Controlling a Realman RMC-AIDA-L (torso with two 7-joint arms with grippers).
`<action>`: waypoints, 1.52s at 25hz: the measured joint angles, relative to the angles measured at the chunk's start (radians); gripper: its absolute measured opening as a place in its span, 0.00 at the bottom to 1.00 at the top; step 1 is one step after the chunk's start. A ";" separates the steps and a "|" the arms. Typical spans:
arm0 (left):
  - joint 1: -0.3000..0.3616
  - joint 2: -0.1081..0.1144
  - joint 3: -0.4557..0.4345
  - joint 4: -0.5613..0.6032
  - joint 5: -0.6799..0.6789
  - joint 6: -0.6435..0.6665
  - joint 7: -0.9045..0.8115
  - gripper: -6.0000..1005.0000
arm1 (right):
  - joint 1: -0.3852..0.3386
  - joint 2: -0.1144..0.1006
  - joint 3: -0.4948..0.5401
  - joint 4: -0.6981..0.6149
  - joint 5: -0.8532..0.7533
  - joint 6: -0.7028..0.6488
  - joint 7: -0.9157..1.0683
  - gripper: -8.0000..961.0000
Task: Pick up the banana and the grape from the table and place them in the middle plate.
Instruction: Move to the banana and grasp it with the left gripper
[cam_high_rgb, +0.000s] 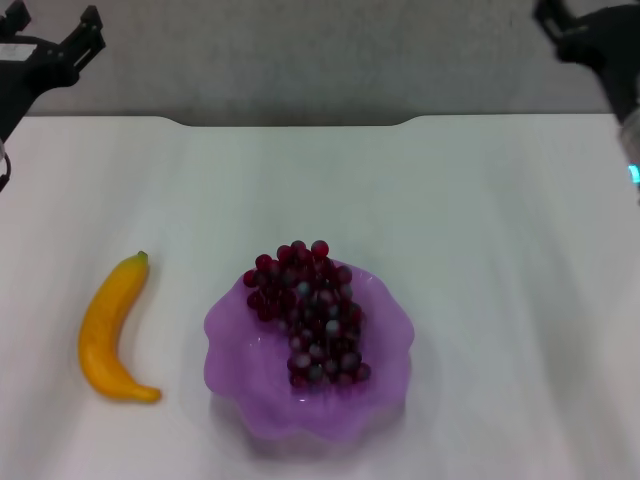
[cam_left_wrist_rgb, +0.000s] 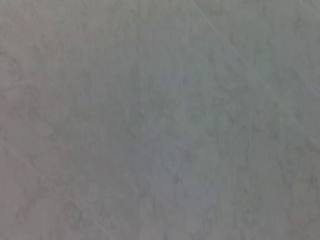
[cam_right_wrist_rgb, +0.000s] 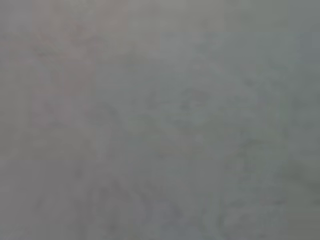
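One bunch, the grape (cam_high_rgb: 310, 315), lies in my middle plate (cam_high_rgb: 232, 345); the banana (cam_high_rgb: 112, 330) waits beside it on the tabletop (cam_high_rgb: 480, 250). My left claw (cam_high_rgb: 55, 35) hangs spread; the right claw (cam_high_rgb: 560, 25), too.

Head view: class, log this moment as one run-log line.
grape: in middle plate | banana: on table, left of plate | left gripper: far left, raised, open | right gripper: far right, raised
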 joint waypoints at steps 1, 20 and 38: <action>0.000 0.000 0.000 0.000 0.000 0.000 0.000 0.87 | -0.001 0.000 -0.001 0.016 0.008 -0.037 0.016 0.91; 0.003 0.000 0.005 0.000 0.006 0.000 0.000 0.87 | -0.007 -0.001 0.056 0.295 0.008 -0.249 0.368 0.91; 0.041 0.131 0.219 0.197 0.064 -0.327 -0.210 0.87 | 0.018 0.002 0.042 0.411 0.003 -0.245 0.415 0.90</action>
